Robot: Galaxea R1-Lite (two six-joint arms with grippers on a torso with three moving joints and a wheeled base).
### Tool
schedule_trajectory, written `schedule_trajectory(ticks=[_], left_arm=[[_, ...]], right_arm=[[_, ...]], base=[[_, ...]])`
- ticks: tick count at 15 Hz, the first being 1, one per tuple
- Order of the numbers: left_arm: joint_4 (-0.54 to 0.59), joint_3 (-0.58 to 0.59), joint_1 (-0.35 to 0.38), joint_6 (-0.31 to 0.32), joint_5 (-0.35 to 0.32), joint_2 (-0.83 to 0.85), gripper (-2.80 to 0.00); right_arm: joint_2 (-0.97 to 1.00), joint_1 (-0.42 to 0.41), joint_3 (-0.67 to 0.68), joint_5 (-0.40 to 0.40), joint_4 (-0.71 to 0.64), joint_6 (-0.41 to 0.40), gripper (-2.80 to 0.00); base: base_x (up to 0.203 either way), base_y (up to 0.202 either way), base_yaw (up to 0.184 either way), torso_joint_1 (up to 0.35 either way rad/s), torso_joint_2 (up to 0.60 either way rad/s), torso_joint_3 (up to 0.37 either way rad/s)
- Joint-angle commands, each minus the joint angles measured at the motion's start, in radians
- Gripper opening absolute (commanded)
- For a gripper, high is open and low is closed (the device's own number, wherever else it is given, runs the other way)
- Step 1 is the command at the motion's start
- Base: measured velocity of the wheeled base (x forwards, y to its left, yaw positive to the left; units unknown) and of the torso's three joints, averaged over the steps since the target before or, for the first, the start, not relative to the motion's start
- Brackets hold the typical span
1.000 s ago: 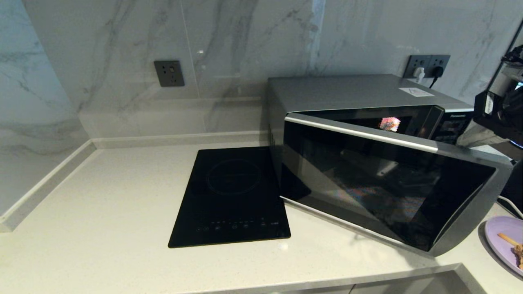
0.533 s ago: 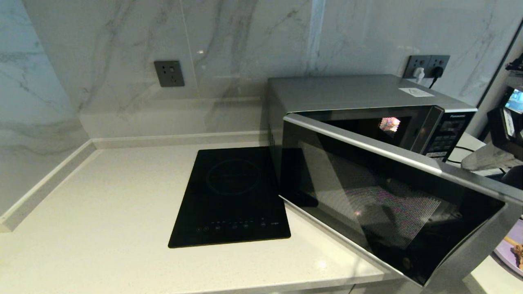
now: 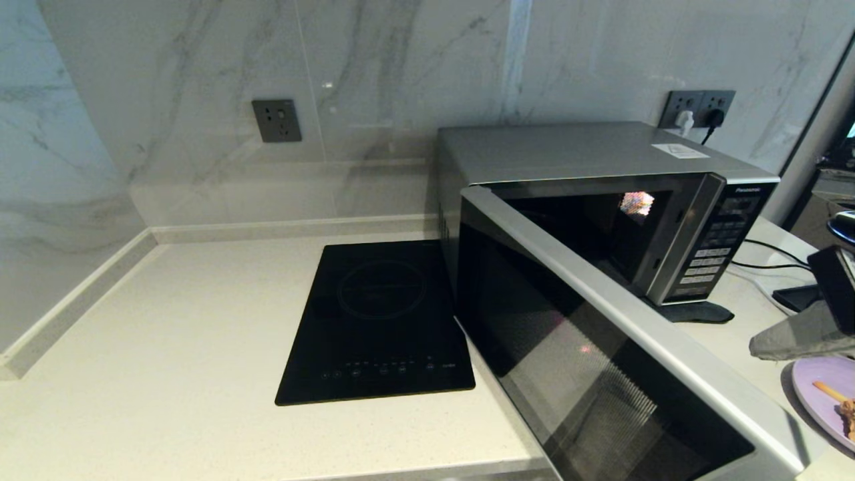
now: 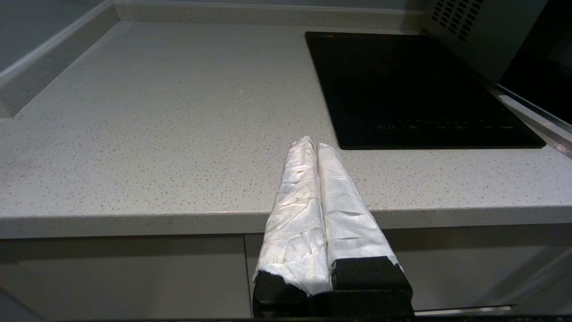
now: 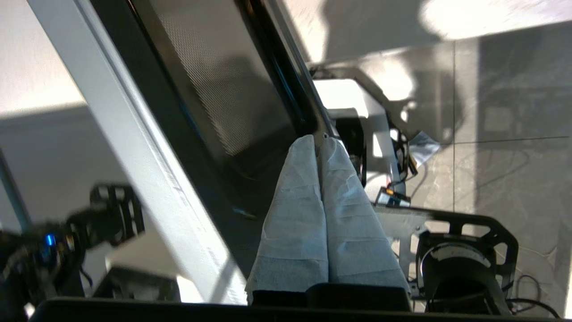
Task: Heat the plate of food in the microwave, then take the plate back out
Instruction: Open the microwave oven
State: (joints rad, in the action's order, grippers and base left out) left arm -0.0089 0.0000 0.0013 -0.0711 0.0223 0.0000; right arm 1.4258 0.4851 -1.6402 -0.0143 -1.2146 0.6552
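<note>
The silver microwave (image 3: 574,153) stands at the back right with its dark glass door (image 3: 601,361) swung wide open toward the counter's front, so the dark cavity (image 3: 588,227) shows. The lavender plate of food (image 3: 825,394) lies on the counter at the far right, in front of the microwave, with brown pieces (image 3: 847,407) on it. My right gripper (image 3: 758,347) is at the open microwave door, shut and empty; in its wrist view the right gripper (image 5: 319,141) has its tips by the door (image 5: 214,103). My left gripper (image 4: 313,142) is shut and parked before the counter's front edge.
A flat black induction cooktop (image 3: 381,321) is set into the counter left of the microwave. The black button panel (image 3: 718,244) faces front. Cables and a dark pad (image 3: 788,297) lie right of the oven. Marble wall with sockets (image 3: 276,120) behind.
The microwave door has swung much further open toward the front. My right gripper has moved toward the front, by the open door.
</note>
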Motion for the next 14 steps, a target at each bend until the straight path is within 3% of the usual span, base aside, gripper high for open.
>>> schedule_trajectory(ticks=[1,8,14], left_arm=[[0.0,0.0,0.0,-0.001,0.001,0.002,-2.8],[0.0,0.0,0.0,-0.001,0.001,0.002,-2.8],[0.0,0.0,0.0,-0.001,0.001,0.002,-2.8]], right_arm=[[-0.031,0.072,0.023,-0.005,-0.005,0.017,-2.8],[0.024,0.2,0.015,-0.055,0.059,0.023,-2.8],[0.147,0.362,0.015,-0.052,0.136,0.114,-2.8]], base=[[0.0,0.0,0.0,0.0,0.0,0.0],[0.0,0.0,0.0,0.0,0.0,0.0],[0.0,0.0,0.0,0.0,0.0,0.0]])
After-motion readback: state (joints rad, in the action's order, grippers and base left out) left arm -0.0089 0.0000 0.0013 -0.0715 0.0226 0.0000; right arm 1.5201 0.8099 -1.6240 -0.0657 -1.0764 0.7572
